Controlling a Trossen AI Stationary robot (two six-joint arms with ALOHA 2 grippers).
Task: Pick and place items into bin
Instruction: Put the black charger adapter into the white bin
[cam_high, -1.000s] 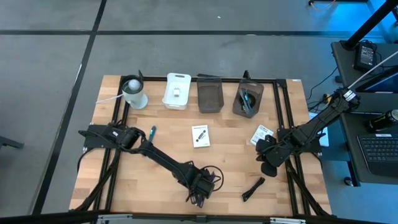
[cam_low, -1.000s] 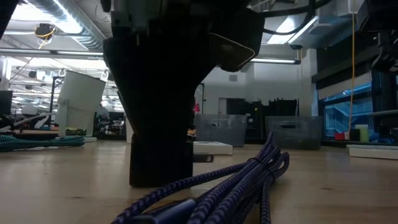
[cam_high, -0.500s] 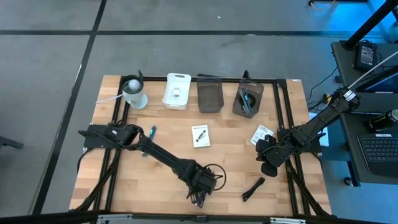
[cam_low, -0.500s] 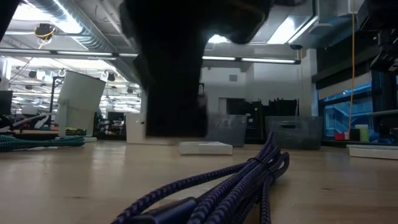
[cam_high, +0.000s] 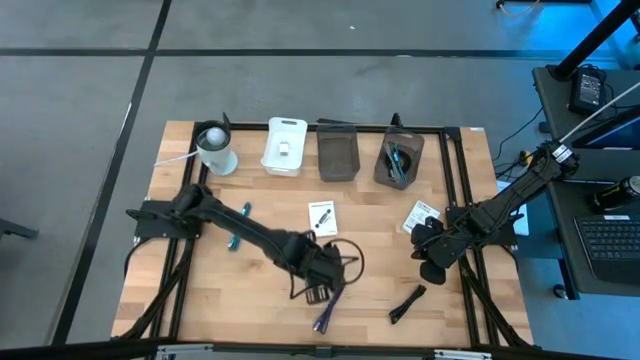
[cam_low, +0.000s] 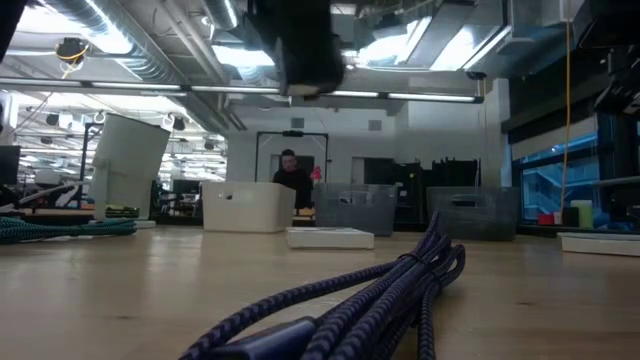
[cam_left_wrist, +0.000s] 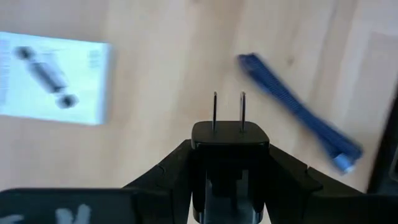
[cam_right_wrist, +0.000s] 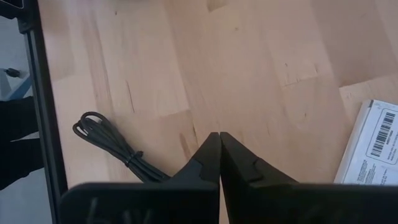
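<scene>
My left gripper (cam_high: 320, 268) hangs over the table's middle, shut on a black wall plug (cam_left_wrist: 229, 134) whose two prongs point away from the fingers. A separate purple braided cable (cam_high: 328, 305) lies on the table; in the low view the cable (cam_low: 380, 290) lies in front, with the gripper (cam_low: 305, 45) high above it. On the wood lie a teal pen (cam_high: 240, 218), two white cards (cam_high: 322, 217) (cam_high: 420, 215) and a black coiled cable (cam_high: 406, 303). My right gripper (cam_high: 420, 245) waits shut at the right side. My left gripper pinches the plug's black body (cam_left_wrist: 229, 155) between its two fingers (cam_left_wrist: 168, 171), coming from above and pointing down. The plug is lifted clear, prongs (cam_left_wrist: 228, 109) toward the table. The whole purple cable lies on the wood.
Along the far edge stand a white cup (cam_high: 215, 148), a white bin (cam_high: 284, 147), a dark bin (cam_high: 337, 155) and a second dark bin (cam_high: 400, 160) with pens inside. The right wrist view shows the coiled cable (cam_right_wrist: 112, 146) and a card (cam_right_wrist: 373, 143). A person stands beyond the table (cam_low: 290, 175).
My left gripper has risen and moved toward the far edge, carrying the plug up off the table. The purple cable has not moved: it stays on the wood near the front edge while the plug has lifted.
</scene>
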